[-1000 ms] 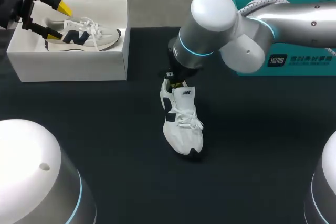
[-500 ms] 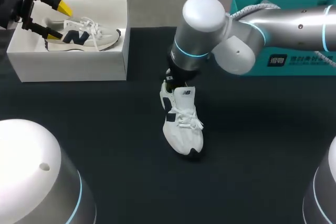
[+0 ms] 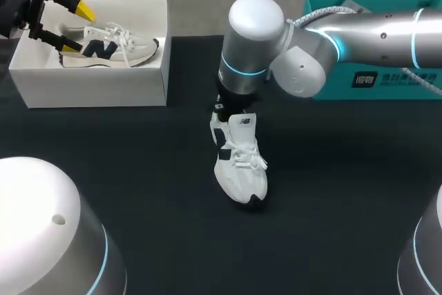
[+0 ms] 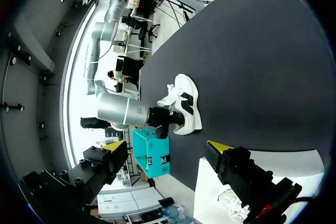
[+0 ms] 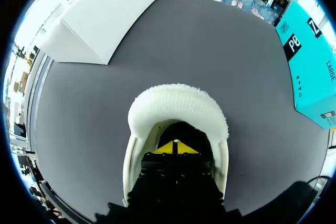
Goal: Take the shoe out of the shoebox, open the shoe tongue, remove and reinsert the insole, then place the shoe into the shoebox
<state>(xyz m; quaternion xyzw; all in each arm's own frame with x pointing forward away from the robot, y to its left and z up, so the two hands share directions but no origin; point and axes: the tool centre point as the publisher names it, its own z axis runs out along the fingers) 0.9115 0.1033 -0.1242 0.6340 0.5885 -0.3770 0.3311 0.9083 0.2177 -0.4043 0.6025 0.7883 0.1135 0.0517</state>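
Head view: the shoe (image 3: 240,164) lay near the middle of the dark counter (image 3: 345,191), toe toward the camera and well apart from the white shoebox (image 3: 90,84) at far left. The right arm (image 3: 255,46) stood over the heel end with its jaws dipped into the opening. In the right wrist view the yellow tips were drawn together inside the shoe, with the fleecy collar (image 5: 178,103) just ahead of them. The insole was hidden, so whether they pinched it could not be told. The left jaws hung released over the shoebox's left end, beside a second shoe (image 3: 110,46) lying in it, and touched nothing. The step in hand was judged to be pushing the insole back in. It would go best with the shut jaws on the insole alone, clear of the collar lining, and a slow push down into the shoe. Nothing pinned the shoe down, so a snagged insole would probably shift or tip it. The shoe itself was white with navy side patches, loose white laces crossed over the tongue, and a dark patch at the toe.
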